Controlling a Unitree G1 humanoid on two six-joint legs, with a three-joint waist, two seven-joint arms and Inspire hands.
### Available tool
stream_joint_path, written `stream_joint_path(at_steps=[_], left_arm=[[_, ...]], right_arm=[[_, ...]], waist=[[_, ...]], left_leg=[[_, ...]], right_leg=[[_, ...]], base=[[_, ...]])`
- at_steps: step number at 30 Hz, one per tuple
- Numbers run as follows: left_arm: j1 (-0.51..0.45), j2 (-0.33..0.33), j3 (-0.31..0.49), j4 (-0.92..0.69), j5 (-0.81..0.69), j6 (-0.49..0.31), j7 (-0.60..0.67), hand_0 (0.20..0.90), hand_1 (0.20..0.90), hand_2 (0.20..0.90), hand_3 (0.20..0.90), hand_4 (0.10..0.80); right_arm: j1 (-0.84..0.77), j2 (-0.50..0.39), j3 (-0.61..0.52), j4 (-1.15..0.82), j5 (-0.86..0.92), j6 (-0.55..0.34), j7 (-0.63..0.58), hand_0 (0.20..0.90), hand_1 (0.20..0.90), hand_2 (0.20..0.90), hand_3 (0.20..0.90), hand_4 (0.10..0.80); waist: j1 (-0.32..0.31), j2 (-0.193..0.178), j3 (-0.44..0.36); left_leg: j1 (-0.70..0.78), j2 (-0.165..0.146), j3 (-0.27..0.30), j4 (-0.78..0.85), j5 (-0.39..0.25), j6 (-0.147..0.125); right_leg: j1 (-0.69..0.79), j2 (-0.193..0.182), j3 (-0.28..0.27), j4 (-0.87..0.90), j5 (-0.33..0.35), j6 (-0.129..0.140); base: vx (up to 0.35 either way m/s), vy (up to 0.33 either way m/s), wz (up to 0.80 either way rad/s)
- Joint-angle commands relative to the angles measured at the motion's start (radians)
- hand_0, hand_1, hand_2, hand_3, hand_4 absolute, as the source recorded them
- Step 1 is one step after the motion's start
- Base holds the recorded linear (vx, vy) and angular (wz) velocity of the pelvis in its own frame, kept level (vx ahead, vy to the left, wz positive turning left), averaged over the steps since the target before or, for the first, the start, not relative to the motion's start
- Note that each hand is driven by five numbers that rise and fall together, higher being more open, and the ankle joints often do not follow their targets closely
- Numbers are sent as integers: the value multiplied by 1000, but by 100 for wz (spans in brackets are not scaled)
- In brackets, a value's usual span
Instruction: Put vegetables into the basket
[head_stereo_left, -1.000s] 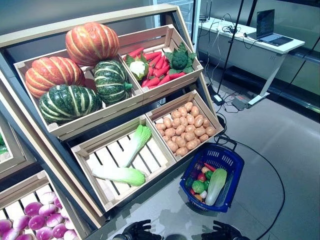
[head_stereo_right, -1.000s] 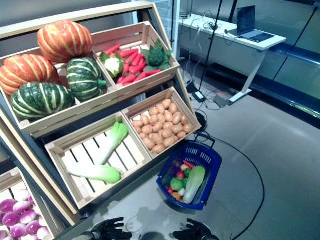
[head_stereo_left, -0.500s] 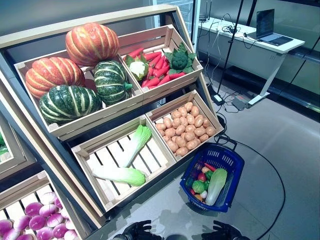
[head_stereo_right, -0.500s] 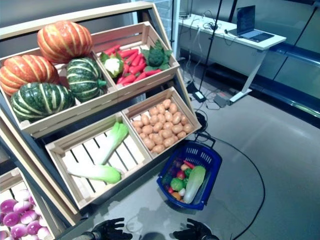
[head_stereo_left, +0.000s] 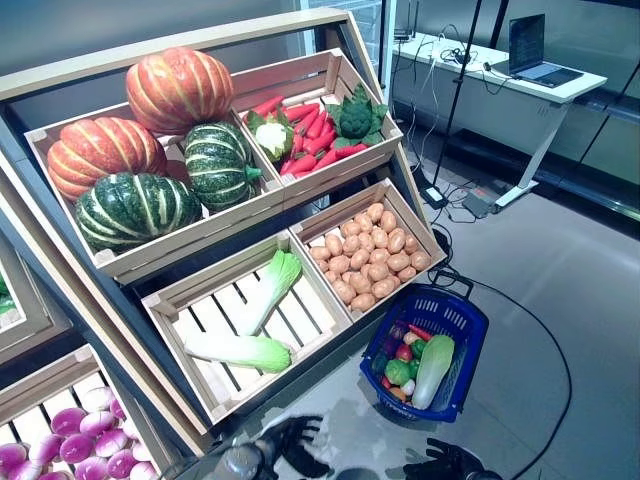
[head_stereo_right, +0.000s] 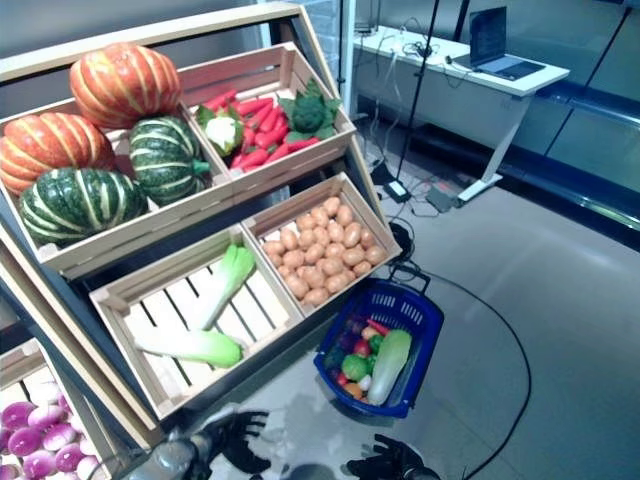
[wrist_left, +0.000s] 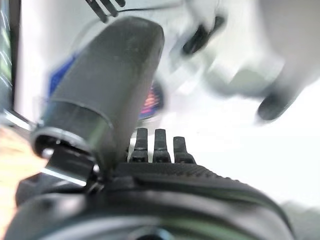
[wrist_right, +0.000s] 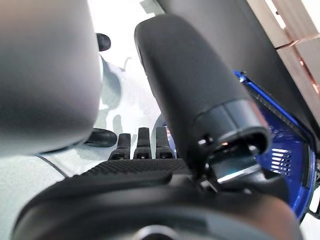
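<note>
Both my hands low and empty, basket already part-filled on the floor

My worry is the reach: the left hand (head_stereo_left: 290, 447) hangs with relaxed, spread fingers holding nothing, below the front edge of the lower-left crate (head_stereo_left: 175, 305), and the two cabbages (head_stereo_left: 240, 350) in that crate sit up-slope beyond its front lip, so I judge I could clip that lip or nudge a cabbage down the slats instead of closing round it. The right hand (head_stereo_left: 440, 465) shows at the bottom edge, fingers also loose and empty. The blue basket (head_stereo_left: 470, 330) stands on the floor just right of the potato crate (head_stereo_left: 368, 258), well apart from my left hand, so a carry across could snag its raised handle.
</note>
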Motion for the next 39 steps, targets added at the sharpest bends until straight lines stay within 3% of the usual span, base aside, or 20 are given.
stream_joint_path(at_steps=[1,3,4,9,15,21,28,33,39], left_arm=[[-148,189,81,-213,80,16,12,900,900,900,900,800],[-159,234,103,-278,111,32,2,900,900,900,900,800],[-176,290,131,-348,180,40,14,900,900,900,900,800],[-178,394,184,-406,311,31,103,900,900,900,900,800],[-257,448,116,-310,479,55,234,900,900,900,900,800],[-350,452,19,-225,571,80,332,900,900,900,900,800],[-540,400,-120,25,685,92,624,900,900,900,900,800],[-660,351,-163,209,755,84,834,900,900,900,900,800],[-801,327,-205,324,804,111,977,900,900,900,900,800]], right_arm=[[-36,-15,-1,-26,60,-31,32,900,900,900,900,800],[-29,-16,-3,-26,52,-40,34,900,900,900,900,800],[-22,-24,-6,-20,36,-50,44,900,900,900,900,800],[-7,-44,-11,-22,50,-63,51,900,900,900,900,800],[-38,-78,2,-9,77,-78,59,900,900,900,900,800],[-89,-99,14,3,108,-85,62,900,900,900,900,800],[-174,-139,52,-19,169,-131,71,900,900,900,900,800],[-233,-150,80,-37,223,-173,73,900,900,900,900,800],[-298,-156,103,-92,271,-191,63,900,900,900,900,800]], waist=[[-3,-32,26],[-1,-30,27],[3,-26,29],[13,-24,44],[8,-21,88],[5,-17,138],[-9,-28,252],[-21,-43,324],[-39,-61,384]], left_leg=[[-5,-51,-10,9,-64,30],[-10,-52,-11,9,-62,31],[-15,-51,-16,9,-59,30],[-42,-48,-42,9,-47,25],[-94,-45,-62,9,-27,8],[-130,-35,-69,11,-2,1],[-265,-3,-85,146,12,-28],[-392,14,-92,263,3,-35],[-529,13,-106,412,-32,-26]], right_leg=[[24,-47,-3,28,-44,24],[19,-48,-5,32,-45,24],[14,-48,-9,38,-47,21],[4,-36,-23,54,-61,6],[-25,-22,-35,32,-48,-3],[-71,-9,-26,66,-60,-19],[-163,17,-11,183,-108,-63],[-276,27,7,289,-132,-88],[-420,18,29,432,-156,-101]], base=[[0,0,0],[0,0,3],[3,-8,6],[-14,-31,12],[-114,-33,15],[-105,-25,5],[-117,-30,0],[-137,-12,-1],[-110,37,-1]])
